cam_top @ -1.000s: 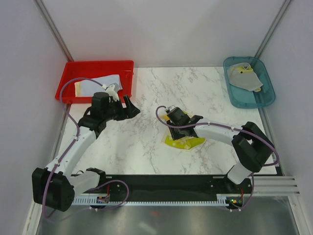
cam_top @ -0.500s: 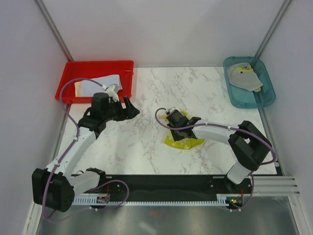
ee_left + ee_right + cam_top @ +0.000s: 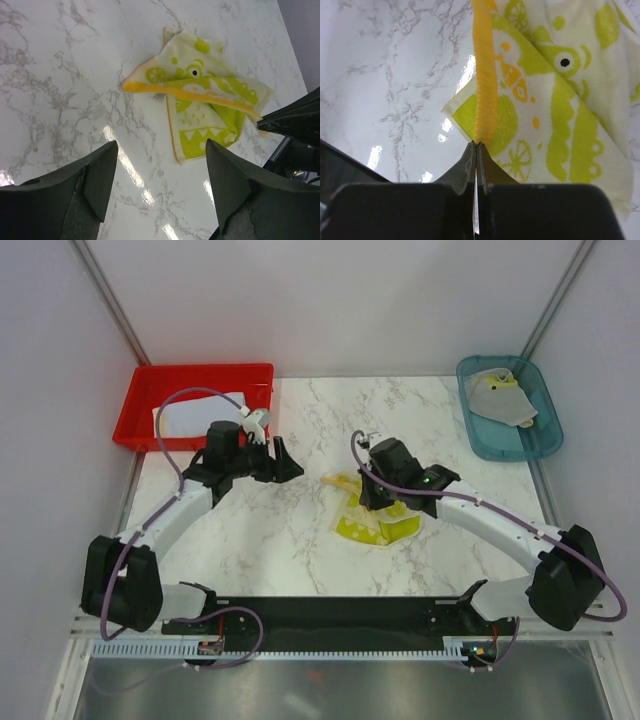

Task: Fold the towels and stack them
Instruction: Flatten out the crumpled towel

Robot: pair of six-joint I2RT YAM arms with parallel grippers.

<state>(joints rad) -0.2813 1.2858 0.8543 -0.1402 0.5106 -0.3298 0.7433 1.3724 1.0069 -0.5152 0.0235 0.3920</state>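
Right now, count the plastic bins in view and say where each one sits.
2. The red rectangular plastic bin sits at the table's far left corner; the teal rounded plastic bin sits at its far right edge. No other seems hidden.

One crocodile-print towel (image 3: 375, 530), one red tray (image 3: 135, 415), one teal tray (image 3: 540, 445), one left arm (image 3: 165, 525), one right arm (image 3: 500, 525).

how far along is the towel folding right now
Looks done: pale towels lie flat in the red bin. In hand: right gripper pinches the crocodile towel by its orange edge; left gripper open nearby. Left: folding that one, plus the grey towel crumpled in the teal bin.
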